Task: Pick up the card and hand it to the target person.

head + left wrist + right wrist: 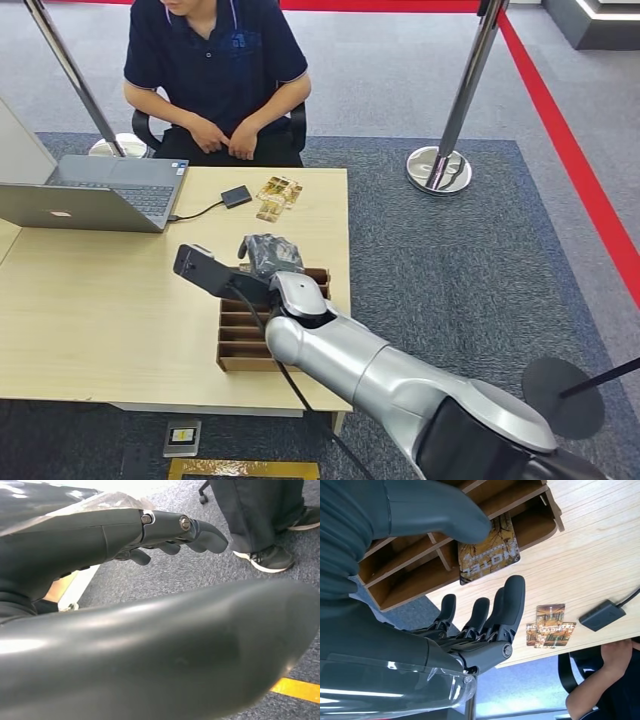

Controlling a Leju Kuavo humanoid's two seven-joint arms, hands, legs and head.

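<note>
A brown card (488, 552) printed with HOTEL stands in a slot of the wooden rack (406, 575). My right hand (471, 630) is around it: the thumb lies against the card's edge and the fingers (508, 605) stay spread a little way off it. In the head view my right hand (266, 255) hovers over the far end of the rack (241, 340), hiding the card. The person (215, 70) sits across the table with hands folded. My left hand (151, 530) hangs over the floor, holding nothing.
Several loose cards (278, 195) and a small black device (236, 196) lie on the table (98, 300) in front of the person. A laptop (98, 195) stands at the far left. A stanchion base (439, 168) sits on the carpet to the right.
</note>
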